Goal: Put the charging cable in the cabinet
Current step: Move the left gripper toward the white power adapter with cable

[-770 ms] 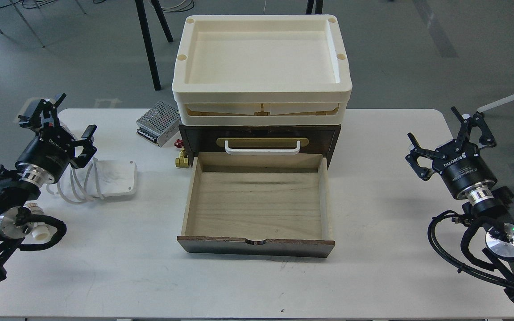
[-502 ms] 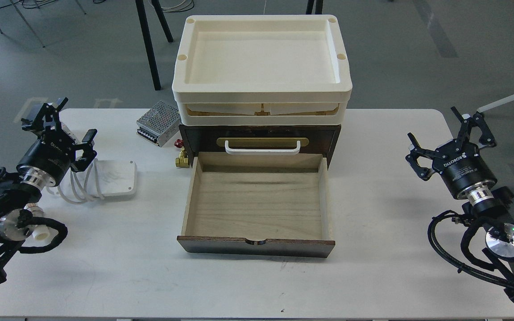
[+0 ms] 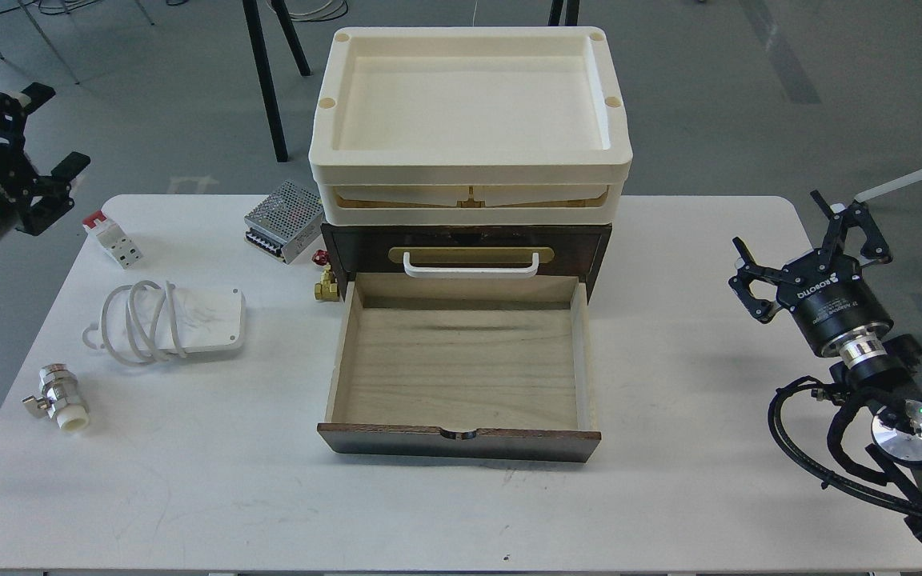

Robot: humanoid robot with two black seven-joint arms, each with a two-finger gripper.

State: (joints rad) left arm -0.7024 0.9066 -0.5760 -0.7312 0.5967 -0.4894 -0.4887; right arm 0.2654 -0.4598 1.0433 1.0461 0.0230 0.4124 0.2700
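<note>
left fingers (image 3: 38, 132) apart | right fingers (image 3: 817, 240) apart | charging cable (image 3: 181, 322) well below-right of left

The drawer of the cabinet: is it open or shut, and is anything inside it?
Open and empty. The drawer is pulled out from the cabinet, its bare wood floor visible; the charging cable lies on the table.

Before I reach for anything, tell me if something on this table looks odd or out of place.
Nothing is spilled or broken. The drawer of the cabinet stands pulled out and empty, while the charging cable lies on the table left of it. Loose fittings sit around: a metal valve and a brass fitting.
</note>
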